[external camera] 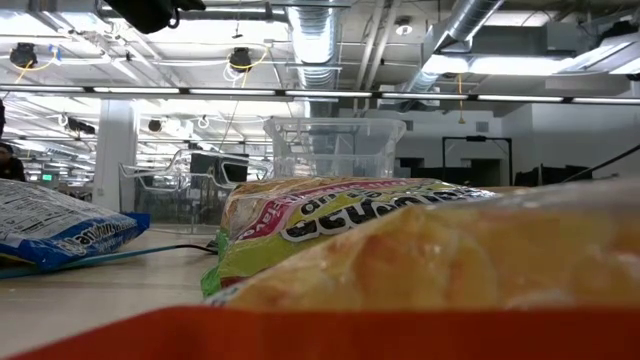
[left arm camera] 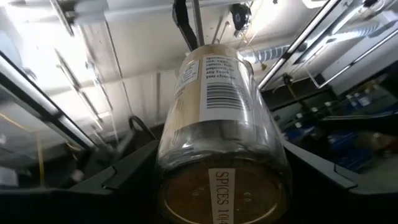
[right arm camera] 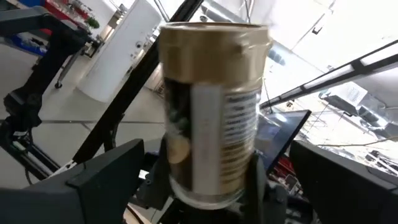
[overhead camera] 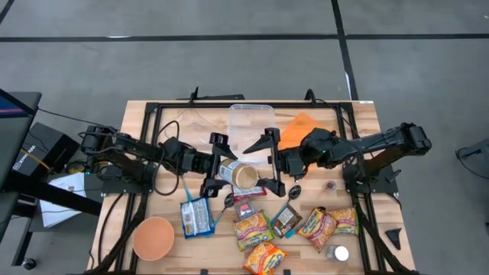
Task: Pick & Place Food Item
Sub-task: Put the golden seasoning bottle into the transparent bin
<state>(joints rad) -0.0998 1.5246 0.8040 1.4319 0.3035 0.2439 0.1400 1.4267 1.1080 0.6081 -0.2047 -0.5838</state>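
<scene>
A glass spice jar with a gold lid and a white label hangs in the air above the table's middle, lid end tilted upward. My left gripper comes from the table's left and is shut on it. My right gripper faces it from the table's right and is open. Its two fingers stand wide on either side of the jar's lid end and touch nothing. My left gripper pinches the jar's glass wall near its base between its two fingers, one on each side. The fingers come from the table's left, slanting upward, and lie along the jar. The jar is lifted clear of the table, its lid pointing away from the gripper.
A clear plastic container stands at the far middle, with an orange sheet beside it. Along the near edge lie a blue packet, several snack packets, a small jar and an orange bowl.
</scene>
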